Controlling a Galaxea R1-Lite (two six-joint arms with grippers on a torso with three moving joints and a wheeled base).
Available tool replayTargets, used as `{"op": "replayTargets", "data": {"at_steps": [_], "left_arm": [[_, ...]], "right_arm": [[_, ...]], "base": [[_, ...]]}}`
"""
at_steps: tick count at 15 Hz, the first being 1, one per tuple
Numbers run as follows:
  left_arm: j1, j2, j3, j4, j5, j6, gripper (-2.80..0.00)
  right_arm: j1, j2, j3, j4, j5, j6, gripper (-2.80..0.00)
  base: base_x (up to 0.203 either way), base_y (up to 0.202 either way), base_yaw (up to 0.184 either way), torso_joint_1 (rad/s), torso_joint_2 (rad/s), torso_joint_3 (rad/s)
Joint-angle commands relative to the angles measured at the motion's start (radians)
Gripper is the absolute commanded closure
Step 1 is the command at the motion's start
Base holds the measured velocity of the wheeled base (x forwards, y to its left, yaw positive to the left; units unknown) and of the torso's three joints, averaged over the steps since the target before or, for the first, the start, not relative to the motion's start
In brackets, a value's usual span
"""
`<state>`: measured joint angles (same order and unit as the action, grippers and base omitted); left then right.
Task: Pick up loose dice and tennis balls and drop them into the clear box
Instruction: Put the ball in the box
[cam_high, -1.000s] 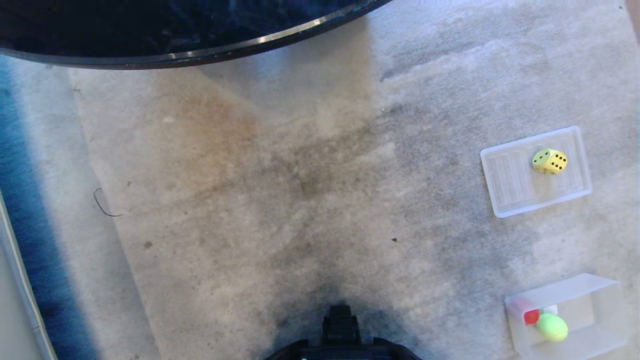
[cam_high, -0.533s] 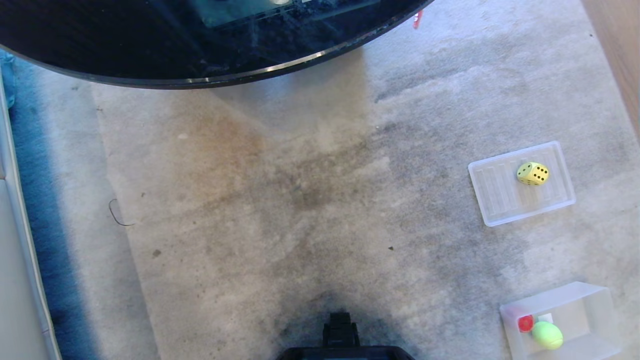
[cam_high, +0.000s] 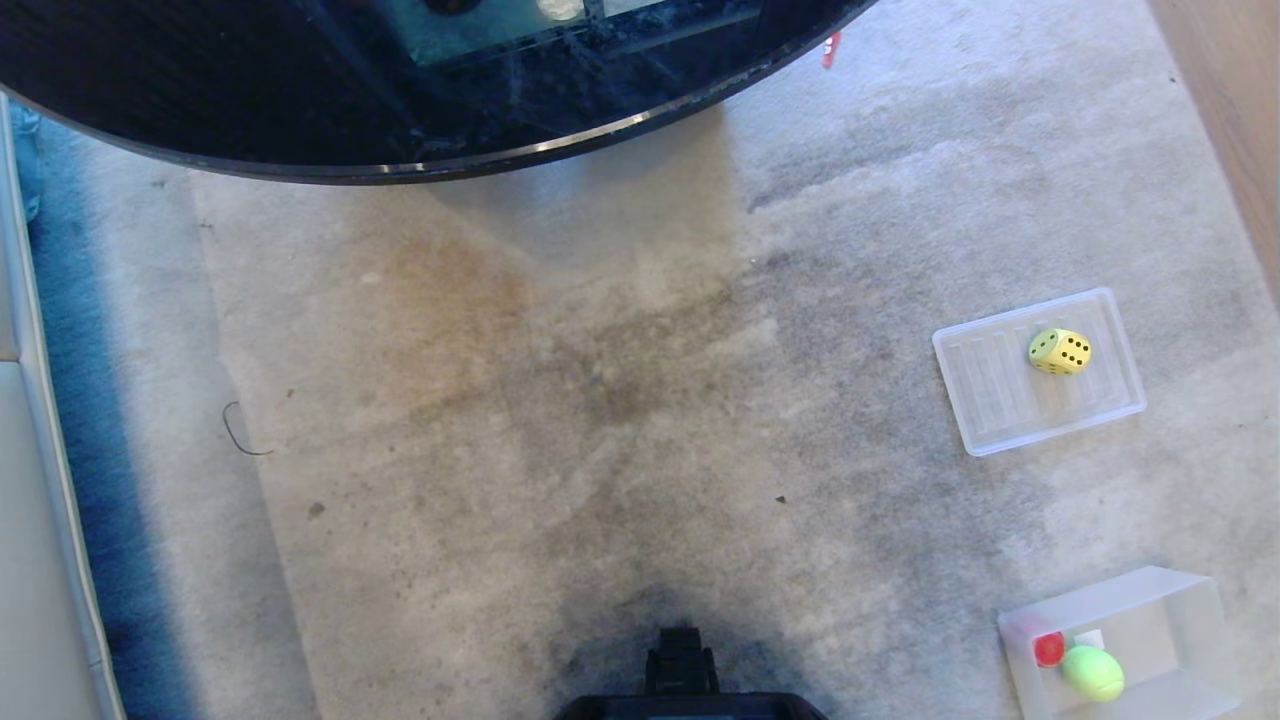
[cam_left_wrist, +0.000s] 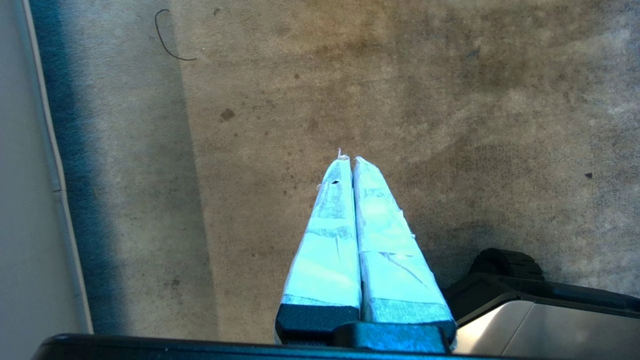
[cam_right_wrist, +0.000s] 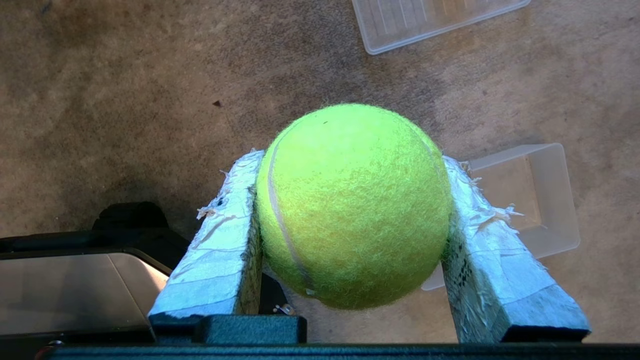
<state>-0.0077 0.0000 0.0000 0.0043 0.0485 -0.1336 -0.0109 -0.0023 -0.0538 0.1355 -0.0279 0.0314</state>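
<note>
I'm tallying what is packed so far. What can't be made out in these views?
- Clear plastic box, head view: its near end is cut off by the frame edge, so its contents can't be fully counted.
- Red die, head view: too small to read pips.
- Clear plastic box, right wrist view: partly hidden behind a gripper finger and the yellow-green tennis ball held in the right gripper.

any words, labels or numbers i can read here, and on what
No readable words, brands or numbers.
Yellow die on the clear lid: black pips only, no digits.
Clear box: small white label on its bottom, too small to read.
Tennis ball in the right tool: seam only, no print visible.
</note>
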Motion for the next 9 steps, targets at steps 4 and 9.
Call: {"op": "replayTargets", "data": {"at_steps": [4,9], "left_arm": [[0.0,0.0,0.0,-0.001,0.001,-0.003,0.0],[0.0,0.0,0.0,-0.001,-0.004,0.003,0.0]], "right_arm": [[0.0,0.001,0.0,0.001,0.0,-0.001,0.0],[0.0,0.001,0.0,0.001,-0.001,-0.001,0.0]], "base": [[0.0,0.0,0.0,0.0,0.0,0.0],[0.0,0.0,0.0,0.0,0.0,0.0]]}}
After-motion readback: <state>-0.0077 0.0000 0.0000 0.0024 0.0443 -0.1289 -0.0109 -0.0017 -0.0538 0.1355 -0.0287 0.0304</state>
